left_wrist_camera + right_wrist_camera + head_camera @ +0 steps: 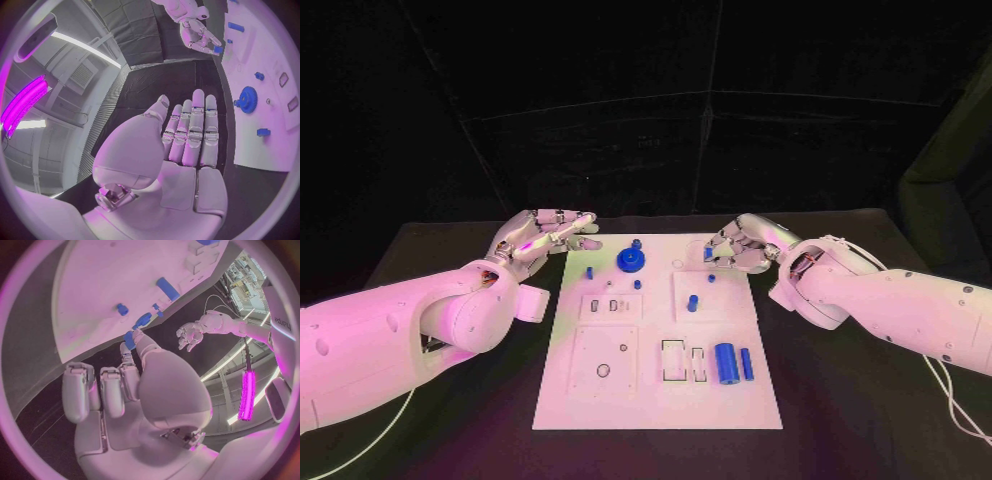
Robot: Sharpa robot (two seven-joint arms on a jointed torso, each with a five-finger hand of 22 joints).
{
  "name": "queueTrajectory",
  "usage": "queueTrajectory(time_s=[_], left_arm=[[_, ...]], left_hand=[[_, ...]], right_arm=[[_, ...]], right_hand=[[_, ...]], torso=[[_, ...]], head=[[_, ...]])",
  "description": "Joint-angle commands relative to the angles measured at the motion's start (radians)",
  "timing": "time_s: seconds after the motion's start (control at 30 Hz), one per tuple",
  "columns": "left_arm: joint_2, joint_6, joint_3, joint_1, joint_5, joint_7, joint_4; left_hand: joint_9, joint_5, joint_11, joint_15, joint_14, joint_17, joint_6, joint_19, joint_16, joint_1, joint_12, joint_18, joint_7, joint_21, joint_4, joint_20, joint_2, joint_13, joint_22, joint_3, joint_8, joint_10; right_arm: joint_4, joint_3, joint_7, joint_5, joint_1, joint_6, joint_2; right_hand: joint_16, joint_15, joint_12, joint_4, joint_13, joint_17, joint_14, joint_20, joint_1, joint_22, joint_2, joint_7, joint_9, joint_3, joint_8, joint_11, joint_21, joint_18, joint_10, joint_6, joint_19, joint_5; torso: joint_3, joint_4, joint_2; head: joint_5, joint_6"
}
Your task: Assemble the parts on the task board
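The board [658, 400] lies mid-table, and by my reading the task is barely begun: a gear [632, 262] sits near the board's far edge with small pegs [638, 284] around it, while a cylinder [726, 362] and a slimmer rod [747, 364] lie loose near the board's right edge, beside open slots [674, 361]. The left hand [545, 236] hovers at the board's far-left corner, fingers straight and close together, holding nothing. The right hand [741, 246] sits over the far-right corner, fingers curled; a blue piece [129, 339] shows at its fingertip, and it pinches it.
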Motion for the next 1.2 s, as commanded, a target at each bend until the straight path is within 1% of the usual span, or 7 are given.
queueTrajectory(time_s=[0.03,0.37,0.6,0.7,0.93,1.07,1.2], left_arm=[[0.005,0.013,0.001,0.002,0.0,0.004,-0.007],[0.02,0.015,0.001,0.002,0.06,0.001,-0.03],[0.029,0.015,0.001,0.002,0.084,0.001,-0.041],[0.033,0.016,0.001,0.003,0.086,0.001,-0.044],[0.037,0.019,0.001,0.002,0.089,-0.001,-0.045],[0.038,0.02,0.001,0.002,0.089,-0.001,-0.045],[0.038,0.021,0.001,0.002,0.089,-0.001,-0.045]], left_hand=[[-0.001,0.004,0.001,-0.001,0.006,0.001,0.008,0.008,-0.002,-0.003,-0.003,0.015,0.001,-0.003,-0.002,-0.001,-0.002,-0.002,-0.001,0.005,-0.003,0.008],[-0.001,0.004,0.001,0.0,0.006,0.002,0.009,0.009,-0.003,-0.006,-0.003,0.015,0.0,-0.004,-0.001,-0.001,-0.003,-0.001,-0.001,0.005,-0.003,0.01],[0.0,0.004,0.0,-0.001,0.007,0.003,0.011,0.009,-0.003,-0.008,-0.003,0.015,0.0,-0.004,-0.001,-0.001,-0.003,-0.001,-0.002,0.006,-0.003,0.012],[0.0,0.004,0.0,-0.001,0.007,0.003,0.011,0.009,-0.003,-0.008,-0.003,0.015,0.0,-0.004,-0.001,-0.001,-0.003,-0.001,-0.002,0.006,-0.003,0.012],[0.0,0.004,0.0,-0.001,0.007,0.003,0.011,0.009,-0.003,-0.008,-0.003,0.015,0.0,-0.004,-0.001,-0.001,-0.003,-0.001,-0.002,0.006,-0.003,0.012],[0.0,0.004,0.0,-0.001,0.007,0.003,0.011,0.009,-0.003,-0.008,-0.003,0.015,0.0,-0.004,-0.001,-0.001,-0.003,-0.001,-0.002,0.006,-0.003,0.012],[0.0,0.004,0.0,-0.001,0.007,0.003,0.011,0.009,-0.003,-0.008,-0.003,0.015,0.0,-0.004,-0.001,-0.001,-0.003,-0.001,-0.002,0.006,-0.003,0.012]], right_arm=[[0.025,0.001,-0.105,-0.082,0.004,-0.028,0.022],[0.018,0.0,-0.197,-0.2,0.006,0.006,0.152],[0.004,-0.001,-0.237,-0.267,0.006,0.058,0.234],[-0.004,-0.003,-0.246,-0.289,0.005,0.078,0.262],[-0.026,-0.029,-0.239,-0.313,0.001,0.099,0.309],[-0.039,-0.034,-0.238,-0.333,-0.005,0.112,0.329],[-0.048,-0.036,-0.239,-0.344,-0.012,0.119,0.339]], right_hand=[[0.005,-0.008,0.004,0.004,0.082,0.215,0.095,-0.006,-0.011,0.102,0.001,-0.023,0.002,0.005,0.003,-0.005,0.005,-0.01,0.005,0.031,0.011,0.004],[0.004,-0.012,0.006,0.003,0.085,0.213,0.095,-0.009,-0.016,0.104,0.001,-0.028,0.003,0.01,0.008,-0.009,0.006,-0.011,0.007,0.041,0.012,0.016],[0.002,-0.013,0.003,0.003,0.082,0.209,0.094,-0.01,-0.02,0.102,-0.001,-0.029,0.003,0.009,0.009,-0.01,0.005,-0.01,0.005,0.044,0.011,0.015],[0.002,-0.013,0.001,0.003,0.08,0.209,0.094,-0.01,-0.021,0.101,-0.003,-0.029,0.003,0.009,0.009,-0.01,0.005,-0.01,0.004,0.043,0.011,0.015],[0.001,-0.013,-0.004,0.006,0.077,0.206,0.093,-0.011,-0.032,0.1,-0.008,-0.025,0.0,0.01,0.002,-0.008,0.004,-0.01,0.0,0.033,0.01,0.029],[0.001,-0.012,-0.004,0.006,0.077,0.206,0.093,-0.011,-0.034,0.1,-0.009,-0.025,-0.001,0.01,0.001,-0.008,0.004,-0.01,0.0,0.031,0.011,0.029],[0.0,-0.012,-0.006,0.006,0.076,0.206,0.093,-0.011,-0.035,0.1,-0.01,-0.025,-0.001,0.01,0.001,-0.008,0.004,-0.01,-0.001,0.03,0.01,0.028]], torso=[[-0.0078,0.0033,-0.01],[-0.0146,0.0039,-0.025],[-0.0189,0.0074,-0.028],[-0.0167,0.0052,-0.026],[-0.0153,0.0042,-0.025],[-0.0125,0.0044,-0.025],[-0.0131,0.0057,-0.025]], head=[[0.008,-0.008],[0.037,-0.027],[0.043,-0.034],[0.046,-0.035],[0.049,-0.04],[0.05,-0.045],[0.052,-0.045]])
